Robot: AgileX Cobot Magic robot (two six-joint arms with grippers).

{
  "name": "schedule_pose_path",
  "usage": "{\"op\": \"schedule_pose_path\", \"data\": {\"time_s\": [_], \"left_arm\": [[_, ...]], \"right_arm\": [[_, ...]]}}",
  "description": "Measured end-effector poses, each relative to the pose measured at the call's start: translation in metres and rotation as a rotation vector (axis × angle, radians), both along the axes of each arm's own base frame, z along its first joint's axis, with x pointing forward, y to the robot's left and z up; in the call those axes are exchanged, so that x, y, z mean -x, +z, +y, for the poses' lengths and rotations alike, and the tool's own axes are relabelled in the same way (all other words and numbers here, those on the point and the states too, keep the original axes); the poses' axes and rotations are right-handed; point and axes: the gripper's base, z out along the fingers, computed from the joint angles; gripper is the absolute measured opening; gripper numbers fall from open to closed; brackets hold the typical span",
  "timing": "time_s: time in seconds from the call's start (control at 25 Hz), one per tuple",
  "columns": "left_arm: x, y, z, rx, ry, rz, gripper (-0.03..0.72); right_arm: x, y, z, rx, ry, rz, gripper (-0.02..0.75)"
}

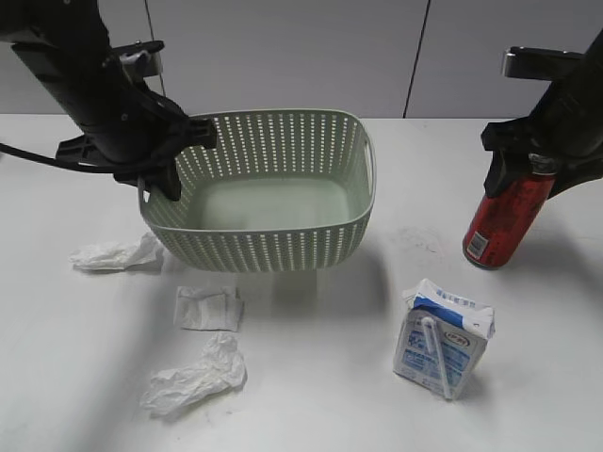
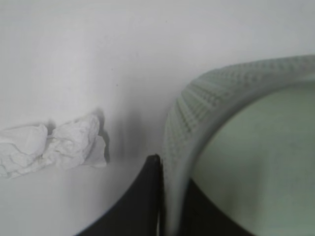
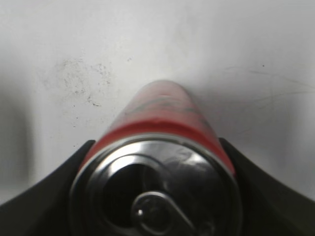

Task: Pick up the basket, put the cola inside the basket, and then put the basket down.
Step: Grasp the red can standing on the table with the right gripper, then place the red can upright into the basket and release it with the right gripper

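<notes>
**My two hands, each holding something**

From the outside camera, my left gripper [image 1: 168, 151] pinches the left wall of the basket [image 1: 273, 193]. The basket is pale green plastic with round corners and rows of little slots. It looks tipped, with its right side slightly higher. My right gripper [image 1: 528, 160] squeezes the top of the cola [image 1: 499, 226], a tall red can that leans over the white table [image 1: 311, 377]. A blue-and-white carton [image 1: 443, 339] with a straw stands near the can. Crumpled white tissues [image 1: 193, 377] lie near the basket.

My left wrist camera shows my black fingers [image 2: 142, 196] on both sides of the blurry slotted rim. A wrinkly tissue [image 2: 54, 145] lies beside it.

My right wrist camera shows the can's shiny silver top between my dark fingers [image 3: 44, 196], clamped snug.
</notes>
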Motion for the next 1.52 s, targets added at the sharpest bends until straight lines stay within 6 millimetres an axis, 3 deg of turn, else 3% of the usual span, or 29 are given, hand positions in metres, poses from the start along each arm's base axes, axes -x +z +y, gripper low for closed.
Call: {"op": "schedule_pose_path", "data": {"time_s": [0.28, 0.4, 0.56, 0.68, 0.88, 1.04, 1.12, 1.28, 1.52], "left_arm": [[0.000, 0.000, 0.000, -0.002, -0.001, 0.002, 0.003], [0.000, 0.000, 0.000, -0.010, -0.031, -0.007, 0.003], [0.000, 0.000, 0.000, -0.018, -0.059, -0.017, 0.003], [-0.004, 0.001, -0.002, -0.012, -0.063, -0.013, 0.003], [-0.014, -0.006, -0.010, -0.033, -0.087, 0.035, 0.003], [-0.012, -0.006, -0.022, -0.043, -0.121, 0.024, 0.003], [-0.009, -0.007, -0.027, -0.042, -0.129, 0.025, 0.003], [-0.009, -0.009, -0.030, -0.042, -0.132, 0.032, 0.003], [-0.009, -0.009, -0.029, -0.047, -0.134, 0.028, 0.003]], "right_arm": [[0.000, 0.010, 0.000, 0.004, 0.025, 0.029, 0.501], [0.001, 0.031, 0.001, 0.006, 0.080, 0.012, 0.501], [0.010, 0.076, 0.010, -0.012, 0.171, -0.089, 0.501], [0.027, 0.109, 0.033, -0.001, 0.268, -0.181, 0.501], [0.060, 0.157, 0.093, 0.007, 0.479, -0.339, 0.501], [0.071, 0.175, 0.134, -0.035, 0.583, -0.434, 0.501], [0.071, 0.169, 0.150, -0.041, 0.621, -0.424, 0.501], [0.060, 0.134, 0.172, -0.020, 0.659, -0.326, 0.501], [0.042, 0.081, 0.184, 0.038, 0.676, -0.162, 0.501]]}}
